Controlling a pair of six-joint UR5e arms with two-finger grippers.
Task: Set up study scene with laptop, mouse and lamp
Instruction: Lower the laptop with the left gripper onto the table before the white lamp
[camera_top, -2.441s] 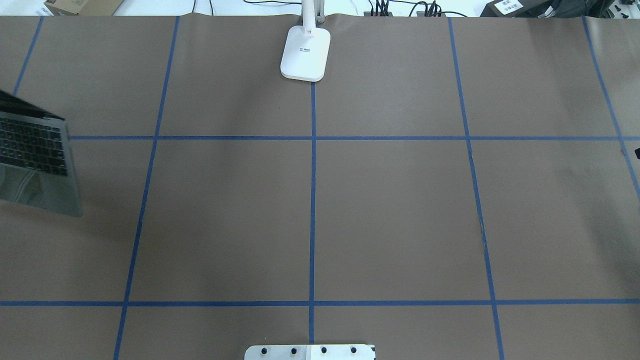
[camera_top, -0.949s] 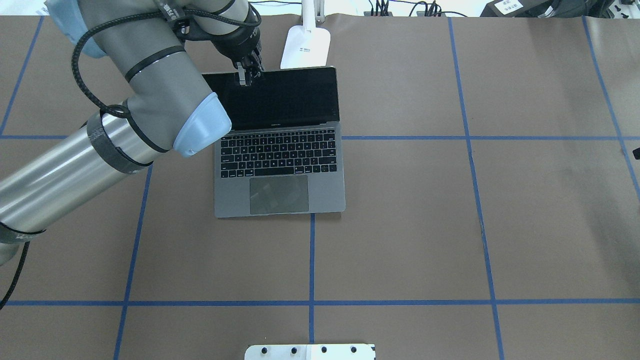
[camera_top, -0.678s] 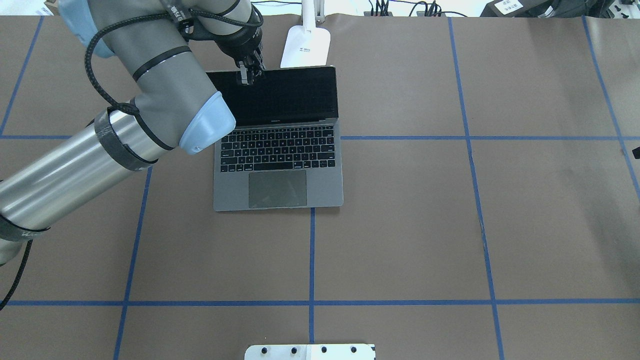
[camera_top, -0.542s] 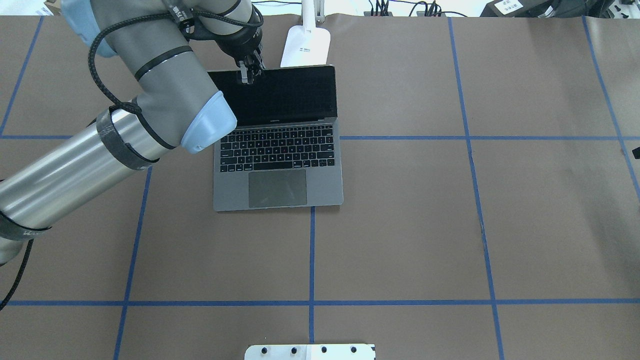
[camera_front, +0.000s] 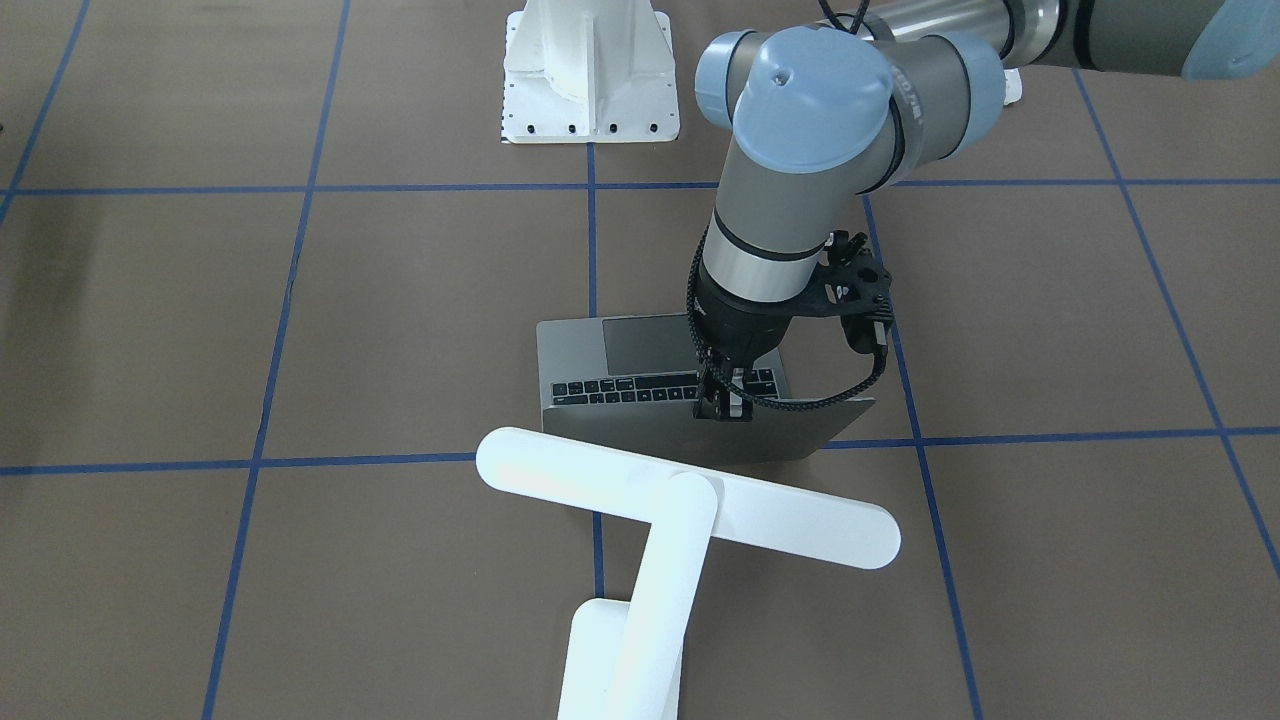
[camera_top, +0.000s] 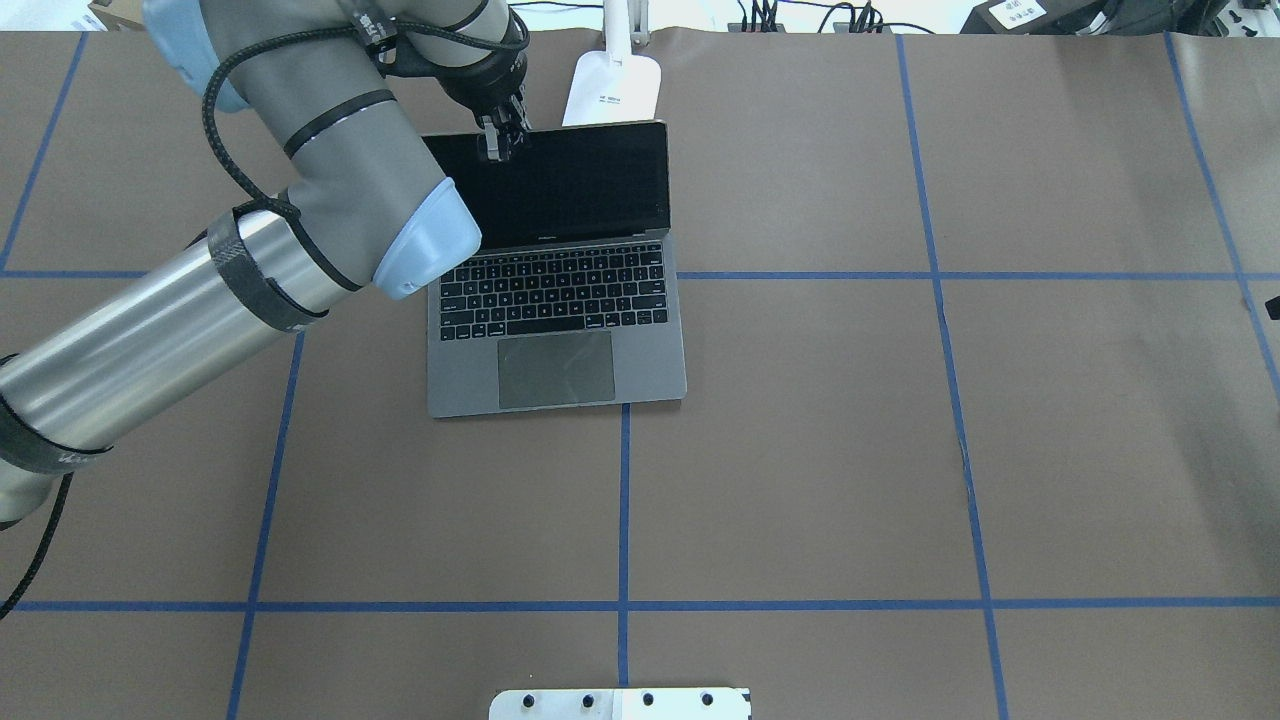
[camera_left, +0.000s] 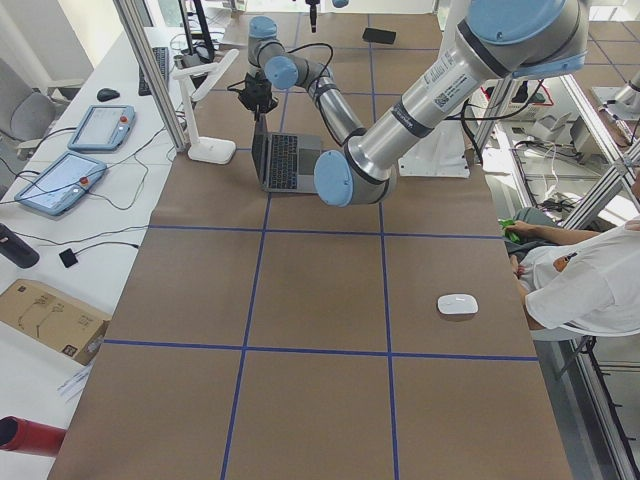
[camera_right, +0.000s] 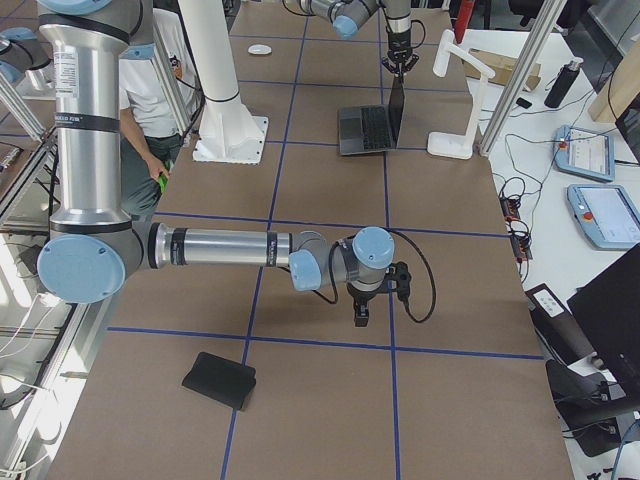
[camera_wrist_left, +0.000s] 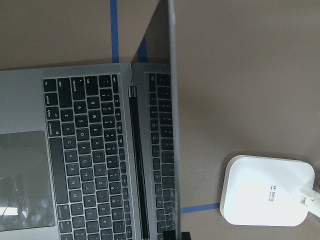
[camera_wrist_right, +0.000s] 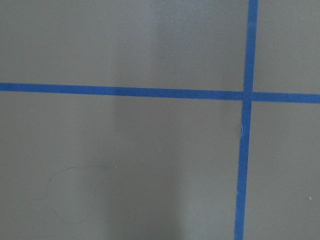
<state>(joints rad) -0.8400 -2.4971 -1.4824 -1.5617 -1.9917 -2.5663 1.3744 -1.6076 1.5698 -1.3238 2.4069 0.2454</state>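
The left arm is stretched from the overhead view's left edge to the far middle of the desk (camera_top: 800, 450), its wrist turned straight down, and the left fingers (camera_top: 494, 143) are seen closed on the top edge of the laptop (camera_top: 560, 340) lid, near its left corner. The laptop is set open on the desk across the centre tape line, its screen held nearly upright and its keyboard turned towards the robot. The right arm is held low and level over the desk's other end, wrist down; whether the right fingers (camera_right: 360, 318) are open or closed cannot be told. The desk is covered in brown sheet marked into squares with blue tape. White benches with cables, tablets (camera_left: 60, 180) and a cardboard box (camera_left: 50, 315) are seen alongside. The lamp (camera_front: 690, 510) is stood just behind the lid, its bar head crossing in front of the lid in the front view. The mouse (camera_left: 457, 304) is left well apart, near a seated person (camera_left: 590, 280). A black pad (camera_right: 220, 380) lies at the right end, and the white pedestal (camera_front: 590, 70) is bolted at the robot's side.
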